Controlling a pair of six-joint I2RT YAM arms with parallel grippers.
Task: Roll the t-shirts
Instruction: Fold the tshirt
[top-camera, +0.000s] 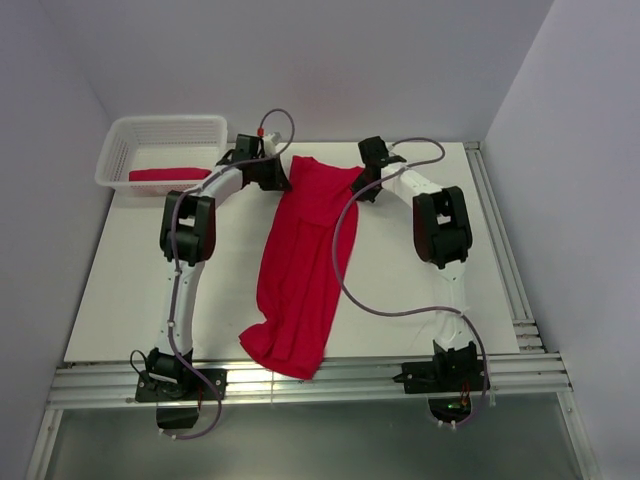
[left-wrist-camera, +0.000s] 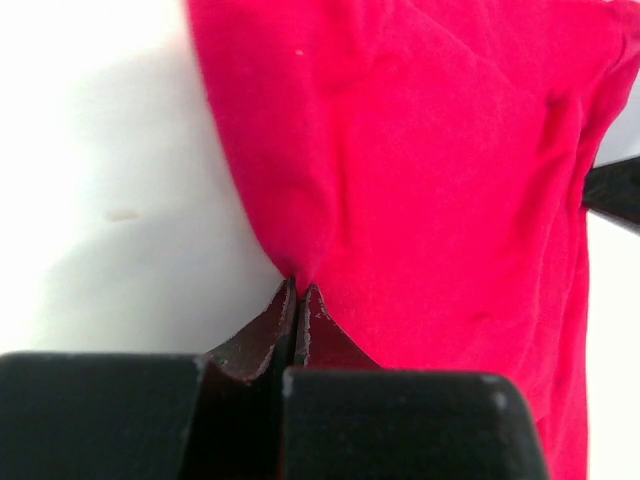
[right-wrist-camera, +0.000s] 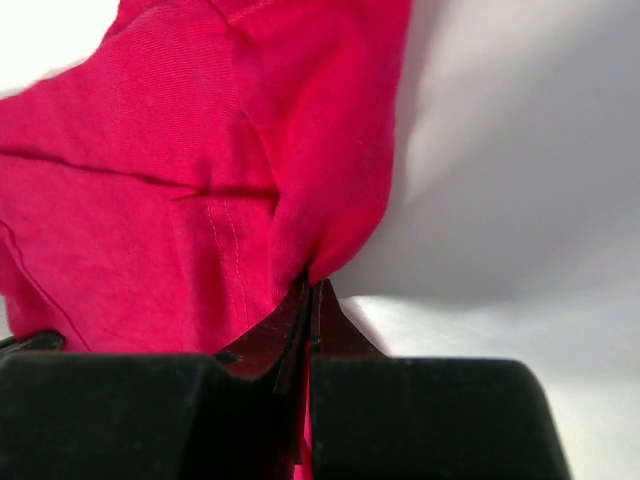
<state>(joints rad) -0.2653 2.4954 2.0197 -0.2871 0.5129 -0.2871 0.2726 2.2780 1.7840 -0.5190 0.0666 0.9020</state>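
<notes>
**Both far corners pinched, no roll begun**

Pale walls (top-camera: 320, 60) close in a white table (top-camera: 420, 300), and the work lies down its middle. The red t-shirt (top-camera: 305, 270) stretches as a narrow strip from 12 o'clock to 6 o'clock, apparently folded lengthwise, with its near end reaching the metal rails (top-camera: 520, 375) at the table's near edge.

I hold its far end with both tools. My left gripper (top-camera: 283, 178) sits at the 11 o'clock corner and my right gripper (top-camera: 362, 185) at the 1 o'clock corner, each with its jaws fully together on a pinch of cloth.

I judge the rolling not yet started: the strip lies flat along its whole length, with no coil at either end. The whole roll toward 6 o'clock is left. A second t-shirt (top-camera: 165, 174) lies in the white basket (top-camera: 130, 135) at 10 o'clock. Whether that one is rolled or merely bunched, I cannot tell.

The overhead view gives the layout but hides my fingertips under the wrists. The left wrist view shows the left gripper (left-wrist-camera: 297, 290) nipping a puckered edge with bare table at 9 o'clock. The right wrist view shows the right gripper (right-wrist-camera: 312, 285) biting a fold beside a stitched seam, with bare table at 3 o'clock.
</notes>
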